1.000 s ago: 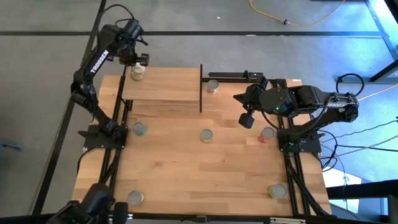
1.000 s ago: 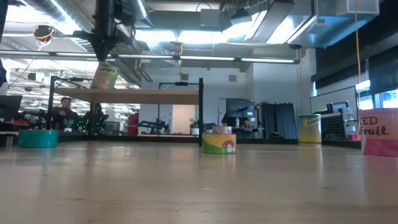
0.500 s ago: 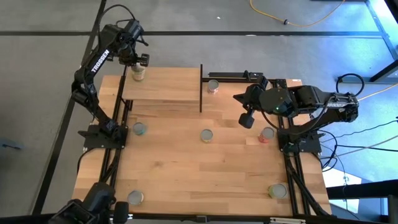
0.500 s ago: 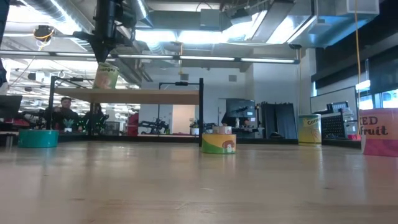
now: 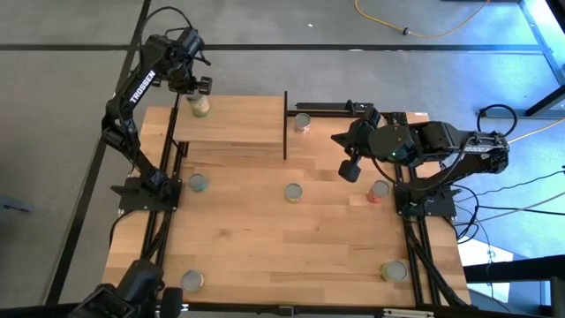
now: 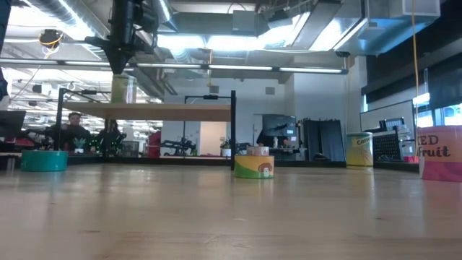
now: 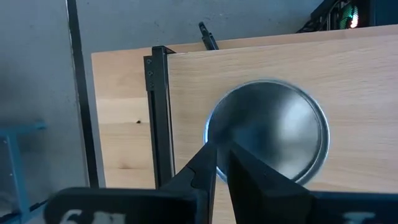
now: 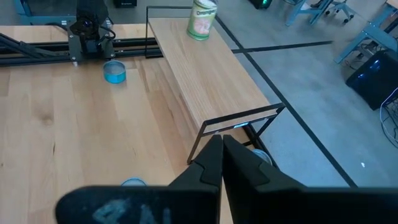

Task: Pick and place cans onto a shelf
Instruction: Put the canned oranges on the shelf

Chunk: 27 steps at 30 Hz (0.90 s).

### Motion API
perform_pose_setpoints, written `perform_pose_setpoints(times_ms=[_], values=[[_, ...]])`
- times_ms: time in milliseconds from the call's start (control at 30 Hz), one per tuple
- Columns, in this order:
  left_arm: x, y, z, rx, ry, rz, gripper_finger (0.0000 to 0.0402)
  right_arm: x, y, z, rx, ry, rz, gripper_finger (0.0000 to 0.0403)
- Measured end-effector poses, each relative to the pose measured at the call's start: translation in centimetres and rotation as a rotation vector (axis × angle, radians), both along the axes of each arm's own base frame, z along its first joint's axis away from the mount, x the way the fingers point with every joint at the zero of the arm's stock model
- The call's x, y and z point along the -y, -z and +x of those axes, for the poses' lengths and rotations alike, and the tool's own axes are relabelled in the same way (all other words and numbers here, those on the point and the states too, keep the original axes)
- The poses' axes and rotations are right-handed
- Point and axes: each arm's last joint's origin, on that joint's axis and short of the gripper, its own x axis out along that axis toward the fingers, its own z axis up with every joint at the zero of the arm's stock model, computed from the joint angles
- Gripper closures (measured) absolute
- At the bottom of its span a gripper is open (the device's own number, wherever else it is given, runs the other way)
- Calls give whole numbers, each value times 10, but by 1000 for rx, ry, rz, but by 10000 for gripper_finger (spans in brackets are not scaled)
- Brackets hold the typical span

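Note:
The shelf point(image 5: 234, 122) stands at the table's far left, with its black upright panel point(image 5: 285, 124) at its right end. My left gripper point(image 5: 192, 86) is above the shelf's far-left corner, shut on a green-labelled can point(image 5: 200, 105). That can stands upright below the fingers in the low view point(image 6: 123, 88), with its bottom at board height. It also shows in the right wrist view point(image 8: 202, 18). My right gripper point(image 5: 350, 170) hovers shut and empty over the table, right of the shelf. Several other cans stand on the tabletop. My left gripper pinches the can's top rim point(image 7: 211, 138) between its two fingers. One finger point(image 7: 196, 168) is at the outer edge and the other point(image 7: 255, 171) is over the silvery top. The fingers come from above, pointing down. The can hangs upright; I cannot tell whether it rests on the shelf.
On the tabletop stand a red can point(image 5: 303, 122) just right of the panel, a teal can point(image 5: 198, 183), a yellow-green can point(image 5: 293, 192), a red can point(image 5: 378, 190), a yellow can point(image 5: 394, 270) and one near the front left point(image 5: 192, 280). People sit in the room beyond point(image 6: 72, 130).
The green-labelled can below my left gripper has swung from tilted to upright and now stands straight over the shelf's far-left corner. My right arm has kept still.

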Motion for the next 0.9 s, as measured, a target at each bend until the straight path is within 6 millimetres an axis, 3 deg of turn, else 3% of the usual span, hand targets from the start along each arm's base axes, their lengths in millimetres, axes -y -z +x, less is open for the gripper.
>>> perform_pose_setpoints(times_ms=[167,333,633,900], values=[[10,-8,0,19,46,19,376,0,0,0,0,0,0,390],[36,-24,3,117,126,44,399,0,0,0,1,0,1,390],[70,-24,53,56,330,85,401,0,0,0,4,12,-4,390],[63,-5,80,-63,328,90,401,0,-1,0,13,16,-6,390]])
